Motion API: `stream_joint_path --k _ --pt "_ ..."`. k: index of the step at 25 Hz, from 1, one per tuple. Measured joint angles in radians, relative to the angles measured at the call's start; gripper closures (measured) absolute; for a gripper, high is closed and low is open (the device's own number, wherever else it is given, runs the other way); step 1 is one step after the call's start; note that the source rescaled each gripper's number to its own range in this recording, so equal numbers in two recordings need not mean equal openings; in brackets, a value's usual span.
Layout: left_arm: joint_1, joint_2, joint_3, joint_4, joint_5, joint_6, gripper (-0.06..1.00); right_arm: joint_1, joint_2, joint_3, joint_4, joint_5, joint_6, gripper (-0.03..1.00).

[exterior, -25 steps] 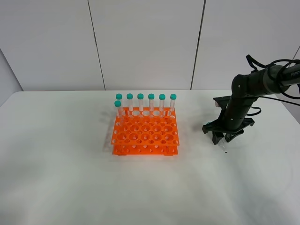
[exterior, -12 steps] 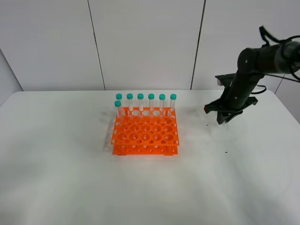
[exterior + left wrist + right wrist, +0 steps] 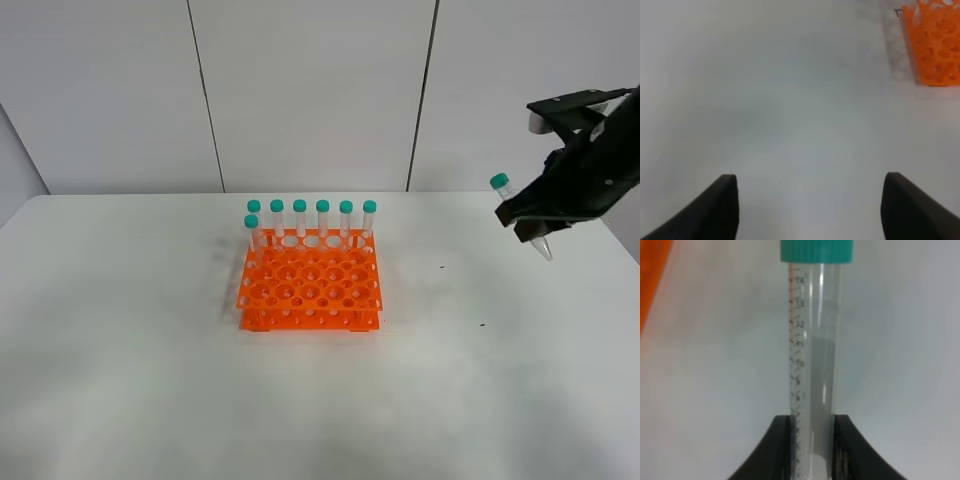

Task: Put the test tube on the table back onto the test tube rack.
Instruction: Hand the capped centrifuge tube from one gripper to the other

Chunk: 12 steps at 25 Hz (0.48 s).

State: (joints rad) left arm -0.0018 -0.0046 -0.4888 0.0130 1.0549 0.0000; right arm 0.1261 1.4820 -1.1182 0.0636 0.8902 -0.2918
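Transport step: right fingers [image 3: 765,460] clench the test tube [image 3: 812,365] above the counter [image 3: 150,380] (left fingers [image 3: 715,210] gape, idle). Next, I judge, stand it upright over a free test tube rack [image 3: 310,285] hole, well apart from the fingers.

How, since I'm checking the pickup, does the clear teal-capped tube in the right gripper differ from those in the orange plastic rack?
The gripped tube is tilted in mid-air; the racked tubes stand upright. The right gripper clamps the gripped tube; holes in the orange rack hold the racked tubes. All are clear with teal caps.
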Motion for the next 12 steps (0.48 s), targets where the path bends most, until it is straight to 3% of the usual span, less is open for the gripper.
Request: stream_joint_path --k 5,12 --pt "0.0 0.0 0.0 0.0 0.0 0.0 0.05 0.014 -0.106 0.108 0.214 -0.049 -0.19 0.93" --pt "0.0 0.0 0.0 0.0 0.0 0.0 0.05 0.251 -0.039 0.111 0.471 -0.185 -0.509 0.93"
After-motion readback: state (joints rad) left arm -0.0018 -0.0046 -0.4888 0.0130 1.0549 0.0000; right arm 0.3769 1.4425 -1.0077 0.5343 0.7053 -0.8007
